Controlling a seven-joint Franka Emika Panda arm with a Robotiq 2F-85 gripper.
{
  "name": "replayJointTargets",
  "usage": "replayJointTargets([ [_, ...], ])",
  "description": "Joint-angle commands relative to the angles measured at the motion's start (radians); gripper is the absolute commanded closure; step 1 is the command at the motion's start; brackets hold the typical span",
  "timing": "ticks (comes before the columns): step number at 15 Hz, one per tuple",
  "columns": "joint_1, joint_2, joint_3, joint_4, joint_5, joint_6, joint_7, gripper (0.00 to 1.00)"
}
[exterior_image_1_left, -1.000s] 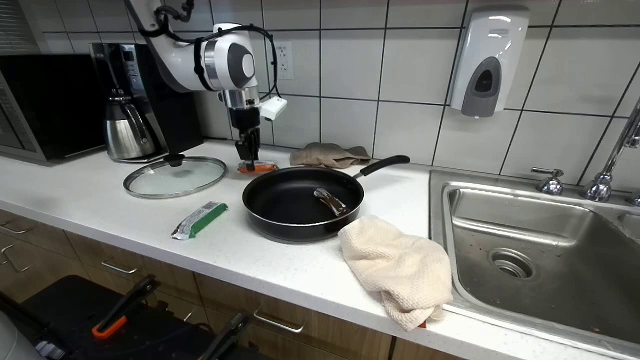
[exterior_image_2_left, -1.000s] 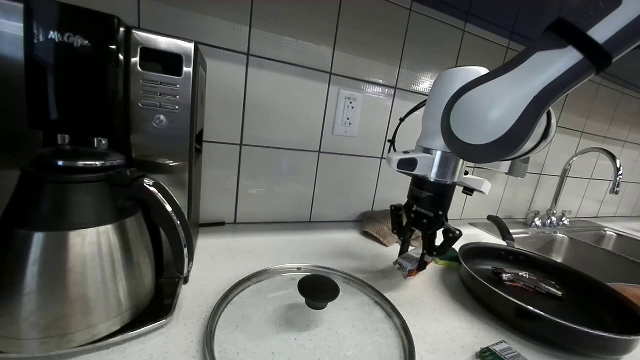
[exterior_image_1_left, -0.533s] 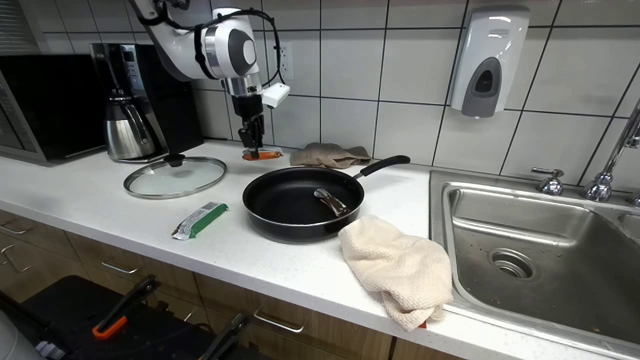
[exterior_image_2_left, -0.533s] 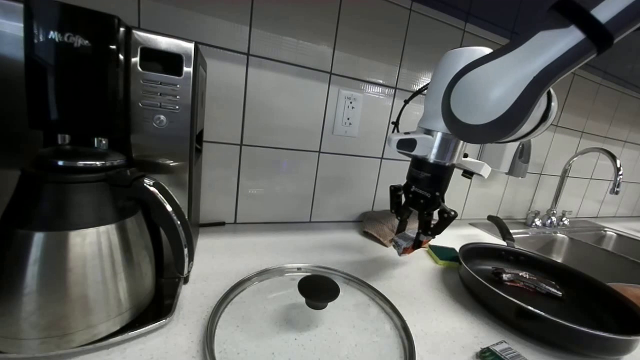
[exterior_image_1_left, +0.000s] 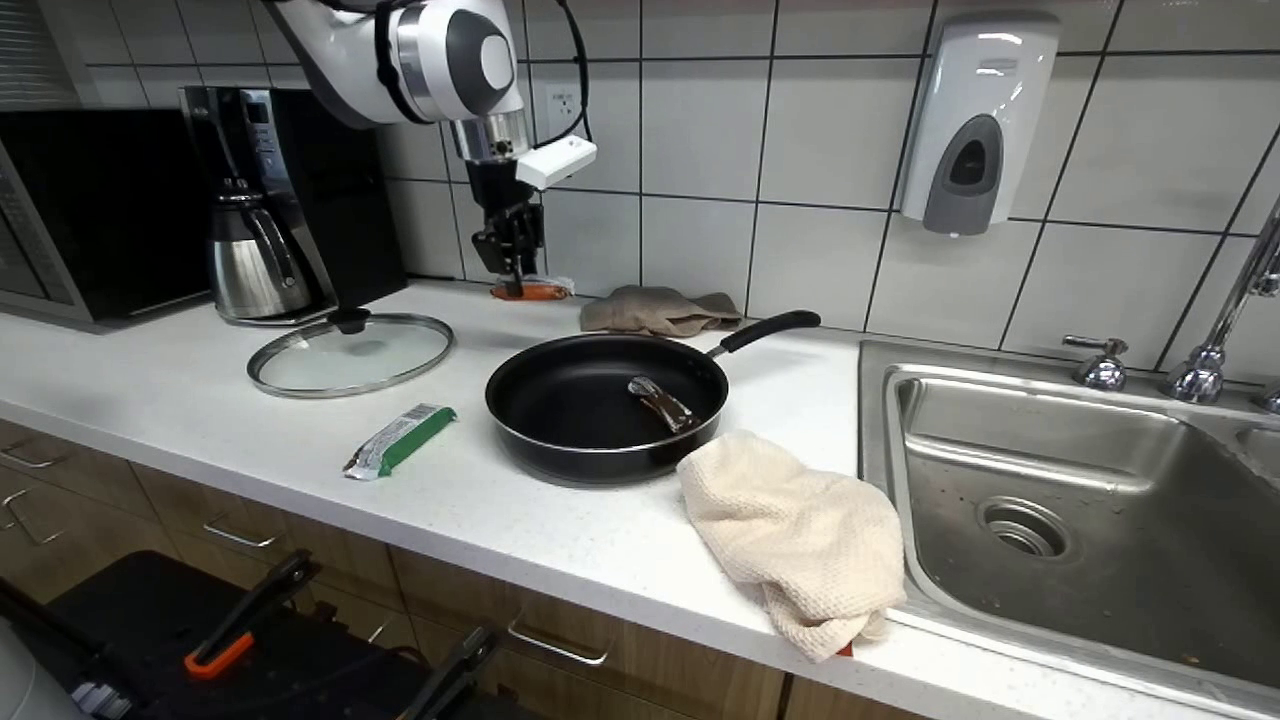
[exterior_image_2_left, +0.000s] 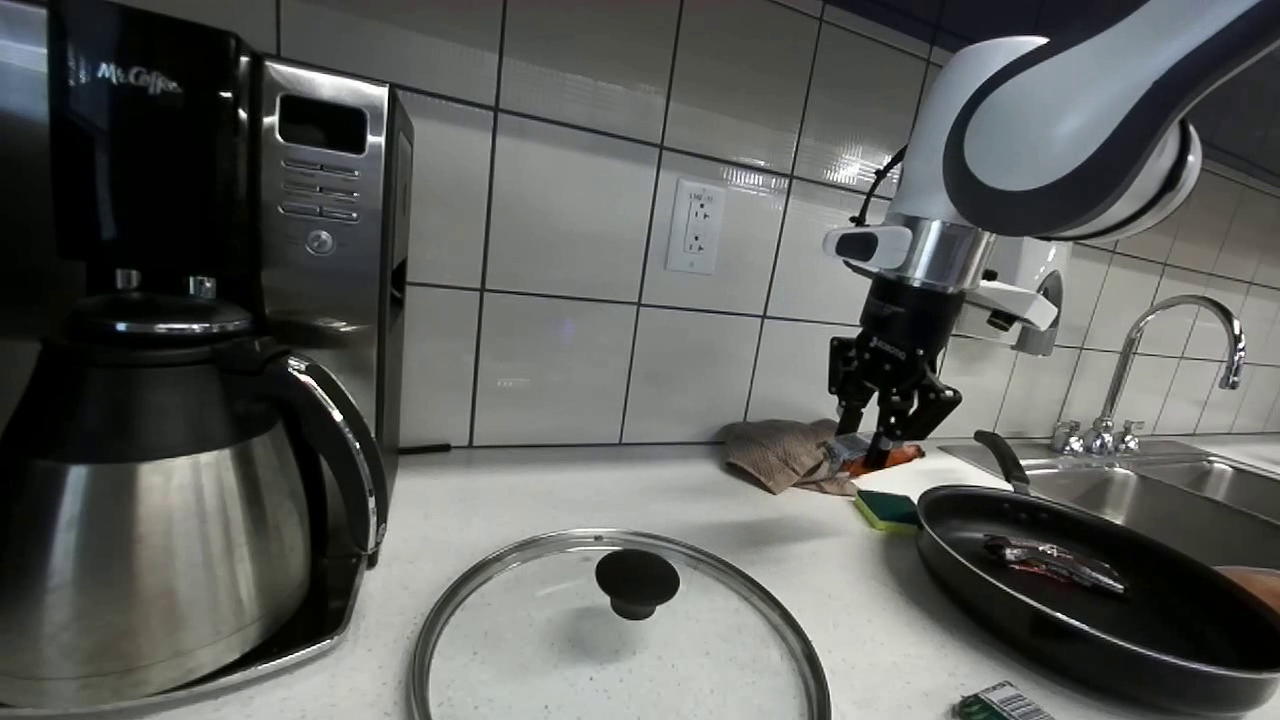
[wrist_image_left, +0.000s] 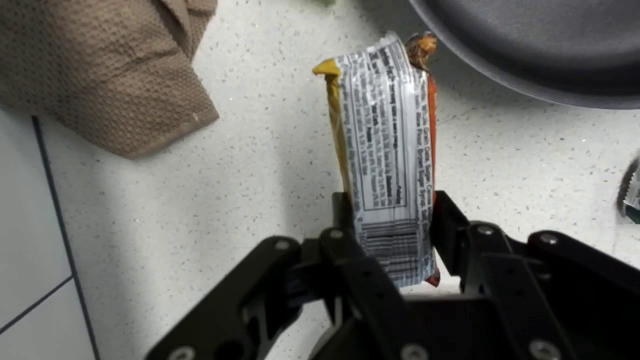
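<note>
My gripper (wrist_image_left: 390, 215) is shut on a wrapped bar (wrist_image_left: 387, 140), with fingers pressed against its two long sides near one end. White label and barcode face the wrist camera; orange and yellow edges show. In both exterior views the gripper (exterior_image_1_left: 515, 290) holds this orange bar (exterior_image_1_left: 545, 292) above the counter, behind the black frying pan (exterior_image_1_left: 560, 400). Inside the pan lies a brown wrapped bar (exterior_image_1_left: 663, 403). A green-and-white wrapped bar (exterior_image_1_left: 403, 440) rests on the counter in front. Near the held bar in an exterior view are a brown cloth (exterior_image_2_left: 775, 455) and a green-yellow sponge (exterior_image_2_left: 888, 510).
A glass lid (exterior_image_1_left: 350, 360) with a black knob lies left of the pan. The coffee maker (exterior_image_2_left: 330, 230) and its steel carafe (exterior_image_2_left: 150, 560) stand by the tiled wall. A cream towel (exterior_image_1_left: 800, 540) lies between pan and sink (exterior_image_1_left: 1000, 640). The pan's handle (exterior_image_1_left: 770, 330) points toward the wall.
The gripper has risen with the orange bar from close to the counter and shifted toward the brown cloth. The sponge, partly hidden before, now shows fully. Pan, lid and other bars stay put.
</note>
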Motion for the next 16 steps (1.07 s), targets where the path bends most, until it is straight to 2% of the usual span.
replayJointTargets([
  [1,0.000,-0.071,-0.028,-0.073,0.007,-0.012,0.102,0.83],
  [6,-0.017,-0.094,-0.071,-0.135,0.010,-0.003,0.248,0.83],
  [16,-0.062,-0.092,-0.139,-0.200,0.013,0.021,0.445,0.83],
])
